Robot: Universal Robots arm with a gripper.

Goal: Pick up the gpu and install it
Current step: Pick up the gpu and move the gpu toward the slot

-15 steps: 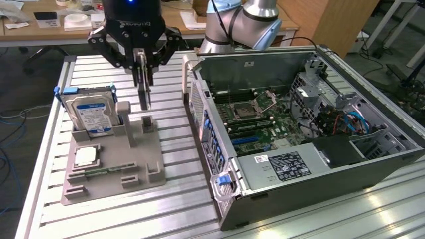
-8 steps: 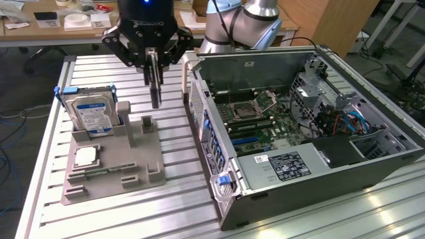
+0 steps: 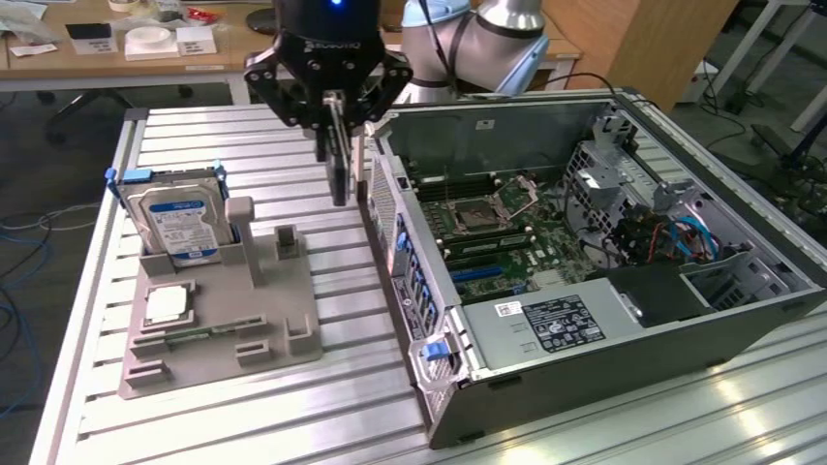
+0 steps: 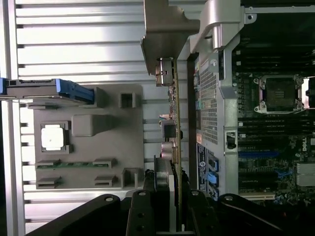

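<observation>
The gpu, a thin, flat, dark green-black circuit card with a silvery metal bracket at one end, hangs on edge in the air, clear of the table. It is held in the gap between the parts holder and the computer case. The black two-finger gripper is clamped on its upper edge, one finger flat against each face. From the wrist I see the card edge-on, running straight out from the gripper without tilting.

I judge it light and stiff but fragile: small parts stand proud of one face, and the contact edge must stay untouched. The bare upper edge of the board is the sound place to hold it, and a pinch across the flat faces should not slip.

Reading the exterior view as a clock face centred on the card:
- At eight o'clock is the grey moulded plastic parts holder.
- At nine o'clock a boxy silver hard drive with a blue-white label stands in the holder.
- A small square silver CPU chip lies in the holder.
- At four o'clock is the open grey metal computer case, with its green motherboard exposed.
- Everything rests on the ribbed aluminium table.
</observation>
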